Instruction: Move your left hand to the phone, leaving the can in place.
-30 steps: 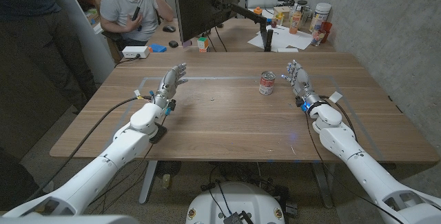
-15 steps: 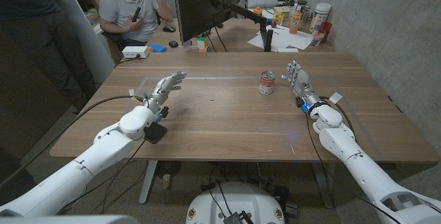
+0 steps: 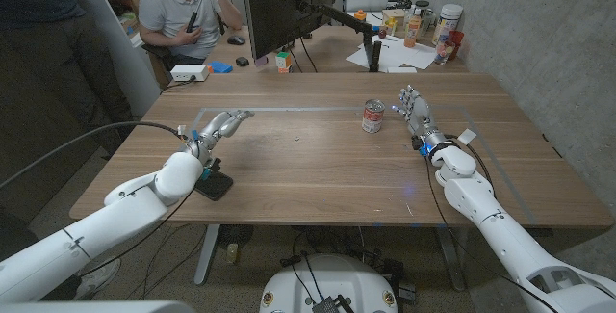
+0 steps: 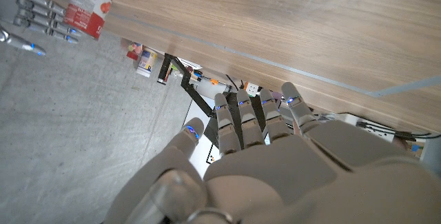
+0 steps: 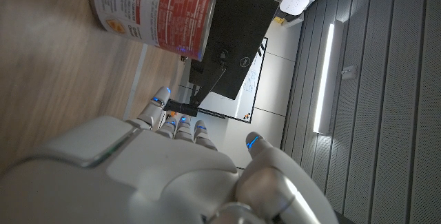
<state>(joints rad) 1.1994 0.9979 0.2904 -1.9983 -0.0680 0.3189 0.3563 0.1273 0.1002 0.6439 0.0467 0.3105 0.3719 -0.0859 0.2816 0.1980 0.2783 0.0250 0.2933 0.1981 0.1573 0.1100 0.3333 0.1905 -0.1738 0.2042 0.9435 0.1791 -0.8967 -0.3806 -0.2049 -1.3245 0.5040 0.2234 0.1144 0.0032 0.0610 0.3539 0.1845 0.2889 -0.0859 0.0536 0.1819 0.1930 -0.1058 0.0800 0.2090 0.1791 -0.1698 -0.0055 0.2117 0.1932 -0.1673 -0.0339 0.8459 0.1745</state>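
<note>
The red-and-white can [image 3: 373, 117] stands upright at the table's middle right, also seen in the left wrist view [image 4: 89, 10] and close up in the right wrist view [image 5: 155, 10]. A dark phone [image 3: 214, 186] lies near the table's front left edge, partly under my left wrist. My left hand [image 3: 217, 128] hovers just beyond the phone, fingers stretched out and holding nothing; its palm shows in the left wrist view [image 4: 255, 148]. My right hand [image 3: 416, 113] stands open just right of the can without touching it, as the right wrist view [image 5: 172, 169] also shows.
A black monitor [image 3: 289, 5] stands on the desk behind the table, with a white box [image 3: 190, 72] and bottles and jars [image 3: 423, 24] near it. One person sits behind [image 3: 188, 14]; another stands at far left [image 3: 38, 24]. Cables trail off the table's left edge.
My left arm has drawn back and to the left, bringing its hand lower and closer to the phone, which now shows more plainly. The can and right hand have not moved.
</note>
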